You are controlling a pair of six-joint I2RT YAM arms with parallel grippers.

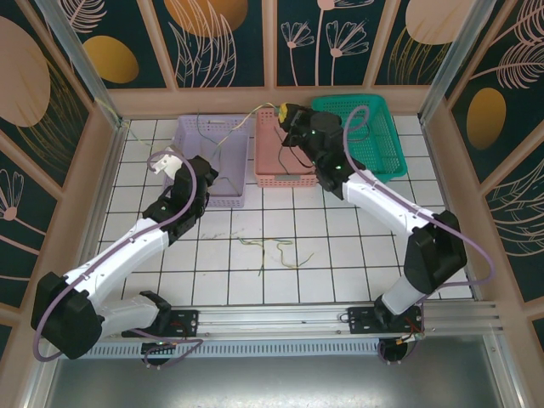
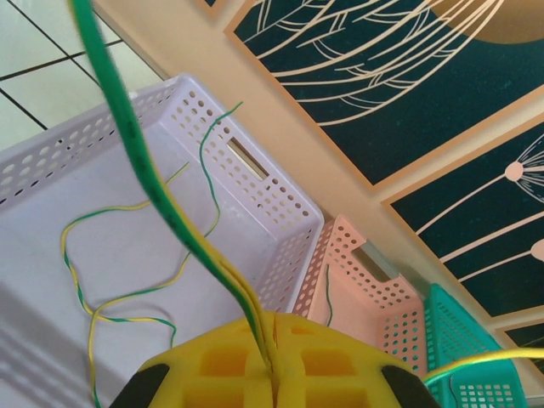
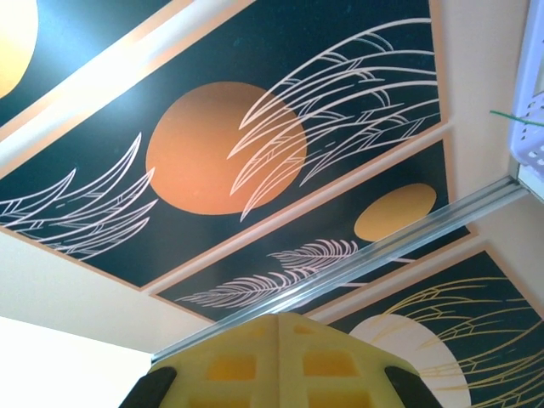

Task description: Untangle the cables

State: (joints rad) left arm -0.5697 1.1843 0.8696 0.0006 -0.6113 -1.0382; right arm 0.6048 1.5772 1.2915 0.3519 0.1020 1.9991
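Table [image 1: 170,280]: white tiles, with patterned wall panels on the left, far and right sides.
Green basket [image 1: 391,146]: far right of the row of three, beside the pink one.
Lilac basket [image 1: 223,202]: far left of the row, touching the pink basket; the left arm reaches over its near wall.
Pink basket [image 1: 285,180]: in the middle of the row; the right arm reaches over it.
Left gripper [image 2: 272,340]: yellow fingers pressed together, pinching the held cable above the lilac basket.
Right gripper [image 1: 279,110]: at the far rim of the pink basket, yellow fingers pressed together. A thin pale wire reaches it from the left, but I cannot tell whether it is pinched.
Held cable [image 2: 157,187]: green and yellow strands rising from the left fingertips toward the camera.
Basket cables [image 2: 75,285]: thin yellow-green loops lying on the lilac basket's floor.
Loose cables [image 1: 272,251]: a small greenish-yellow tangle on the tiles, near the middle and well apart from the baskets.
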